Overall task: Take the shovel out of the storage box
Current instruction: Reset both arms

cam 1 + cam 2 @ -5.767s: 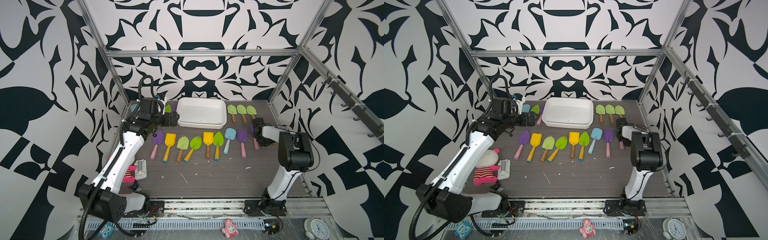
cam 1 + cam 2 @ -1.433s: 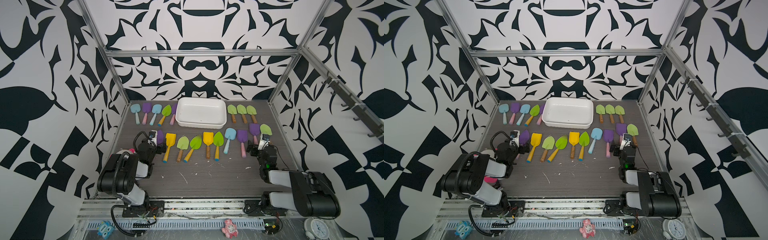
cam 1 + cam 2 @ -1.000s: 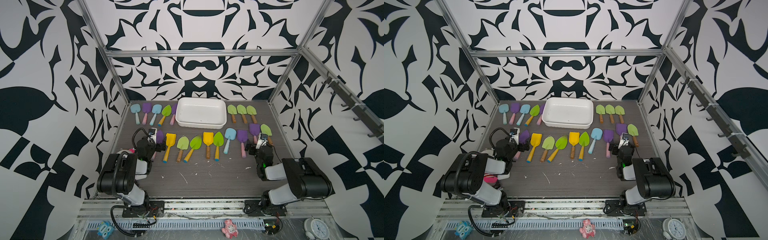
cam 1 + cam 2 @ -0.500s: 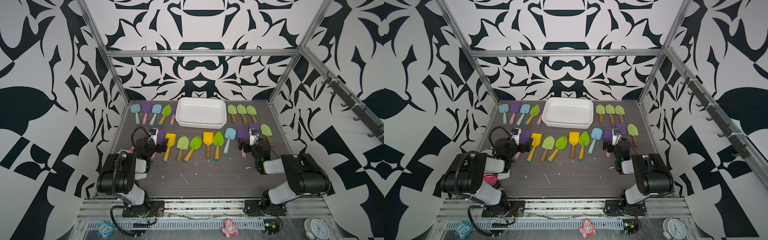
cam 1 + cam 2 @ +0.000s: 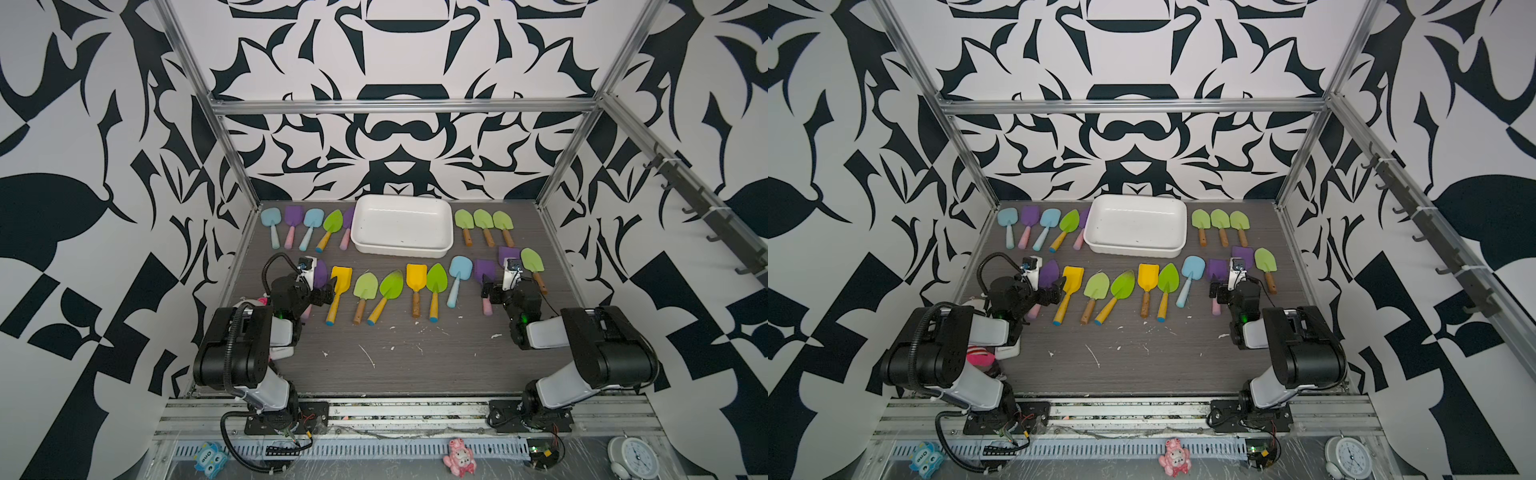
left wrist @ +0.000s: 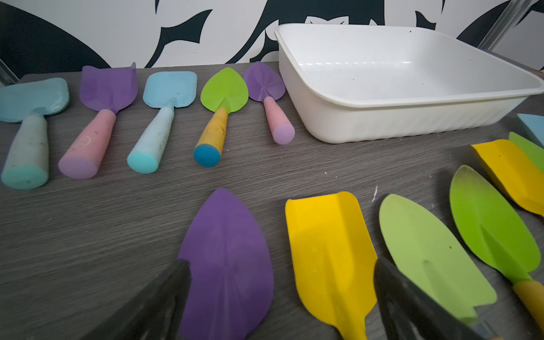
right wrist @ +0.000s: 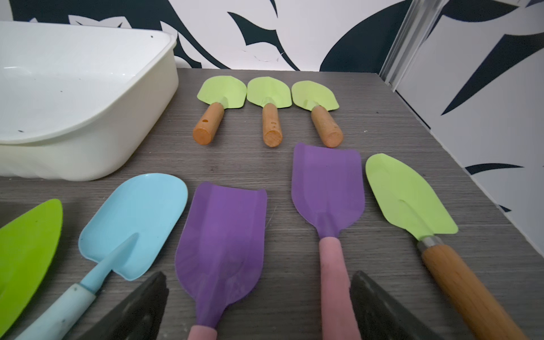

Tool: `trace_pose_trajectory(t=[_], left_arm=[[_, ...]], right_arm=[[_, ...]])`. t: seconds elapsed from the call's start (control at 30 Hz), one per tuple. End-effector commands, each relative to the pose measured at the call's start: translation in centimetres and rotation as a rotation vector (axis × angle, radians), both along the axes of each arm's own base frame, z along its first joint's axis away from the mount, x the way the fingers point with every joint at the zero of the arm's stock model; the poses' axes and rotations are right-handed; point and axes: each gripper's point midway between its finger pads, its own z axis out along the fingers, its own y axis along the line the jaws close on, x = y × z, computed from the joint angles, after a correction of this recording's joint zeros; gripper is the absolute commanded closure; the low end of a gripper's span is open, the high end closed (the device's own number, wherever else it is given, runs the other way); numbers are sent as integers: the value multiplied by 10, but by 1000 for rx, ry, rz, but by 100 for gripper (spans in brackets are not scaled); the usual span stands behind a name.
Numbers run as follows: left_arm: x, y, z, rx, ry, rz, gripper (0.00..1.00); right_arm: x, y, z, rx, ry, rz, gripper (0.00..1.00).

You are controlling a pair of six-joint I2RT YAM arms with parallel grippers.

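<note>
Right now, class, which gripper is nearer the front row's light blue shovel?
Right. The right gripper is just beside the light blue shovel; the left gripper is at the row's other end.

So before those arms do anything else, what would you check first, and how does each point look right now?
1. A shovel remains in the storage box: not ok, it looks empty in every view.
2. The left pincer is open and empty: ok.
3. The right pincer is open and empty: ok.
4. The shovels in view lie on the table, outside the box: ok.
5. Both pincers are clear of the box: ok, they are at the front row.
</note>
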Motion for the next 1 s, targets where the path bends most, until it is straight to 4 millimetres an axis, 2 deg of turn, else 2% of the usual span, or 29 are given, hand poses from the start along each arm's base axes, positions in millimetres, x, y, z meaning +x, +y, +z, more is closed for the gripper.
trace_pose_trajectory(t=[0.0, 0.1, 0.53, 0.67, 0.77, 0.97], left_arm=[[6, 3, 11, 4, -31, 11, 1], [10, 9, 11, 4, -22, 47, 1], [15, 18, 7, -4, 12, 111, 1], [20, 32, 5, -2, 27, 200, 1], [20, 32, 6, -1, 25, 202, 1], [20, 32, 6, 7, 23, 207, 1]], right_arm=[[4, -12, 10, 8, -37, -83, 0], [9, -14, 8, 9, -1, -98, 1], [8, -16, 7, 11, -1, -114, 1], [10, -11, 7, 10, 3, -86, 1], [13, -3, 5, 6, 21, -36, 1], [14, -2, 4, 4, 27, -25, 1]])
